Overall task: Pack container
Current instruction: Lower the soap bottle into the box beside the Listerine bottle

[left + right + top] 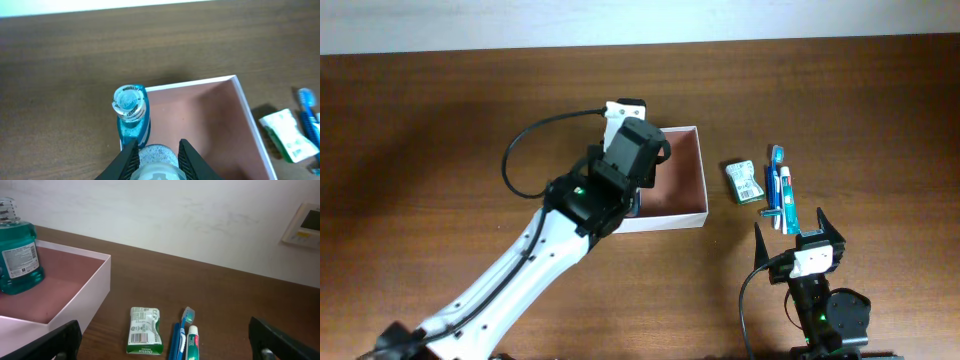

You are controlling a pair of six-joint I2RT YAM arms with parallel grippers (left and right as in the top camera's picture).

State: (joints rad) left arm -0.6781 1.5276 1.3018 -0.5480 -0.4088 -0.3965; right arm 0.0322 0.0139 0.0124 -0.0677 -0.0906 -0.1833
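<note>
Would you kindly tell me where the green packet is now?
Overhead, the green packet lies on the table between the container and the toothbrush.

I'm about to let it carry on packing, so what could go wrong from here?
The mouthwash bottle stands upright in a corner of the shallow container, right ahead of the left gripper, which grips a round pale item; setting that down could knock the bottle over. The toothbrush and toothpaste lie side by side, so grabbing one may drag the other.

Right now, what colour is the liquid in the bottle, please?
Teal; the bottle shows best from the right wrist.
</note>
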